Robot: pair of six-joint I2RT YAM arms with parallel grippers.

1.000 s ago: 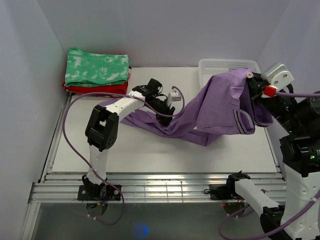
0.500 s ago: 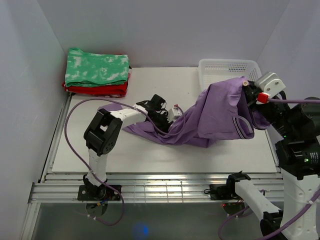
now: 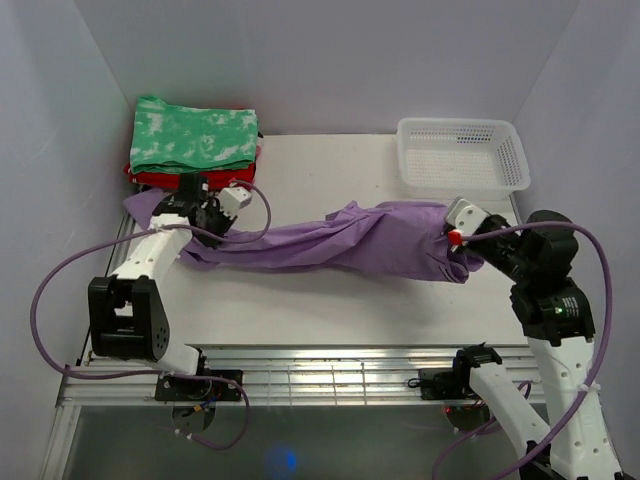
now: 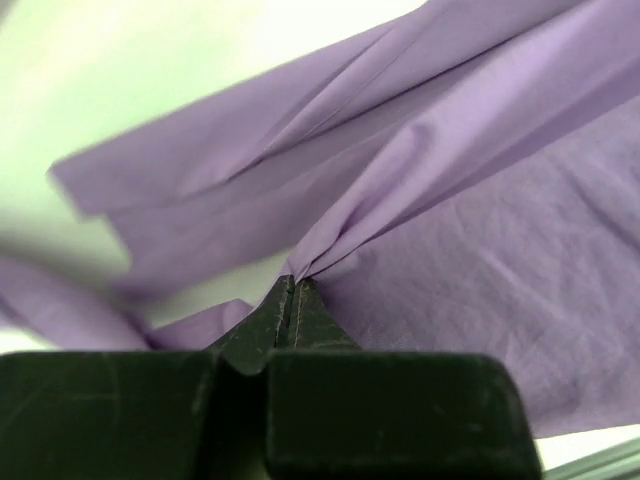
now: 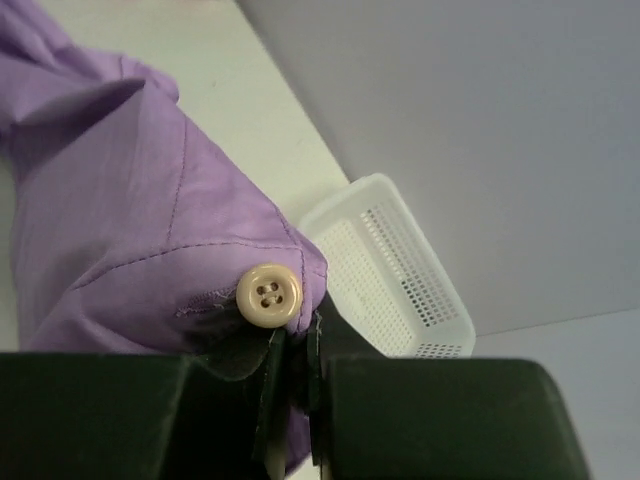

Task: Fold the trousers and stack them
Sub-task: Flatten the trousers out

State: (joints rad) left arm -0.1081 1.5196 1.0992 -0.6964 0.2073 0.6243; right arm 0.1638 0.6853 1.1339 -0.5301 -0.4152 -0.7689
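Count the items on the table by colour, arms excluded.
lavender fabric trousers: 1
green-and-white mottled folded garment: 1
red folded garment: 1
white plastic mesh basket: 1
Total: 4

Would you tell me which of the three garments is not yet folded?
The lavender trousers, stretched across the table; the green-and-white garment and the red garment under it are folded.
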